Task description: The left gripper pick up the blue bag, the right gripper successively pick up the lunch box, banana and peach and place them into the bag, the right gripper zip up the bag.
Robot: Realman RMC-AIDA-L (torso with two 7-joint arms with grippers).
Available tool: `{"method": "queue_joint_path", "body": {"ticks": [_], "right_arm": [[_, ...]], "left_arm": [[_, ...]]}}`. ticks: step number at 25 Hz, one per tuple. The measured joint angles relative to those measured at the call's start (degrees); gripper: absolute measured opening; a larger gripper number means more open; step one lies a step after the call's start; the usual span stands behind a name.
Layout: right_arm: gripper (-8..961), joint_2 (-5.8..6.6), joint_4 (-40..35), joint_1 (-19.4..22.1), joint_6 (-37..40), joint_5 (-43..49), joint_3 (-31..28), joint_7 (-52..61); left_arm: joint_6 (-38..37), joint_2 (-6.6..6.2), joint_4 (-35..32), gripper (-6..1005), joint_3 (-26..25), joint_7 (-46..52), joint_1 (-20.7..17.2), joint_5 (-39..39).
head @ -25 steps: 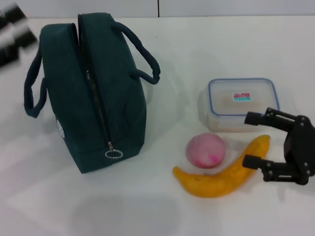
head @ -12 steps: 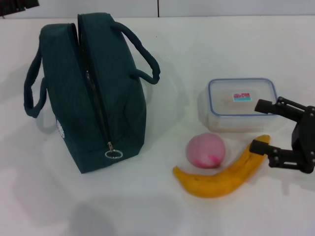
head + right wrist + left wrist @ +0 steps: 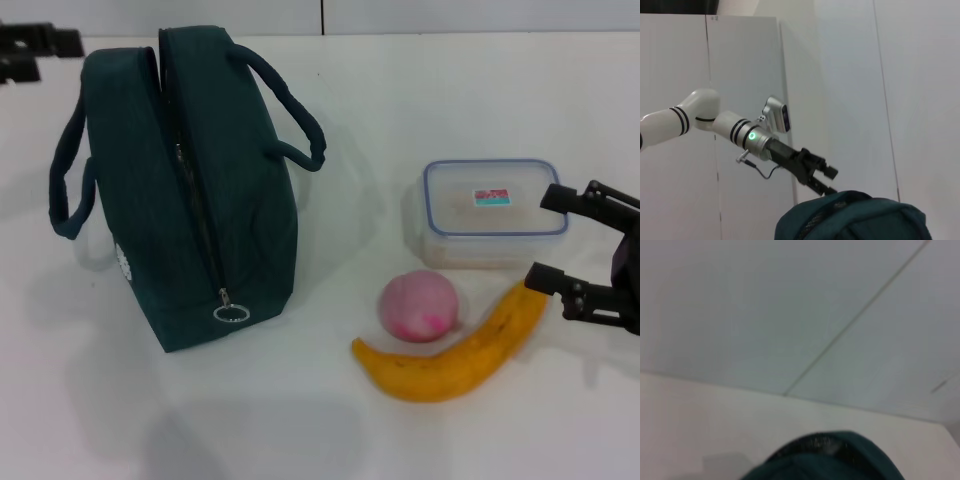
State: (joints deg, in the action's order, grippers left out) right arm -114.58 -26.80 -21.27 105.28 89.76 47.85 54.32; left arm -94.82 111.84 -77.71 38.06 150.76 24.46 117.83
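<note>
The blue bag (image 3: 190, 190) stands upright on the white table, its zip open and the ring pull (image 3: 231, 314) at the near end. My left gripper (image 3: 50, 56) hovers open at the bag's far left corner, apart from it. The right wrist view shows that same left gripper (image 3: 822, 181) just above the bag (image 3: 855, 217). The lunch box (image 3: 492, 210) sits at the right, with the peach (image 3: 420, 305) and the banana (image 3: 455, 355) in front of it. My right gripper (image 3: 553, 238) is open at the right edge, one fingertip by the banana's tip and the other by the box.
A white wall with panel seams runs behind the table (image 3: 330, 100). The bag's two loop handles (image 3: 290, 110) stick out to either side. The left wrist view shows only the bag top (image 3: 825, 460), the table and the wall.
The right gripper has slid right, off the banana and toward the picture edge. The left gripper has come back down into view beside the bag's far corner.
</note>
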Motion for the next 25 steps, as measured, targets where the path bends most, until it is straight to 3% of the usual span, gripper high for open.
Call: {"method": "queue_joint_path", "body": {"ticks": [8, 15, 25], "right_arm": [[840, 0.25, 0.00, -0.19, 0.53, -0.03, -0.39, -0.01], [839, 0.18, 0.00, 0.10, 0.31, -0.03, -0.39, -0.02], [839, -0.19, 0.06, 0.27, 0.22, -0.03, -1.03, 0.27]], "left_arm": [[-0.18, 1.75, -0.09, 892, 3.43, 0.95, 1.50, 7.08], [-0.22, 2.10, 0.12, 892, 5.38, 0.54, 1.22, 8.57], [-0.07, 4.06, -0.22, 872, 5.32, -1.94, 0.31, 8.95]]}}
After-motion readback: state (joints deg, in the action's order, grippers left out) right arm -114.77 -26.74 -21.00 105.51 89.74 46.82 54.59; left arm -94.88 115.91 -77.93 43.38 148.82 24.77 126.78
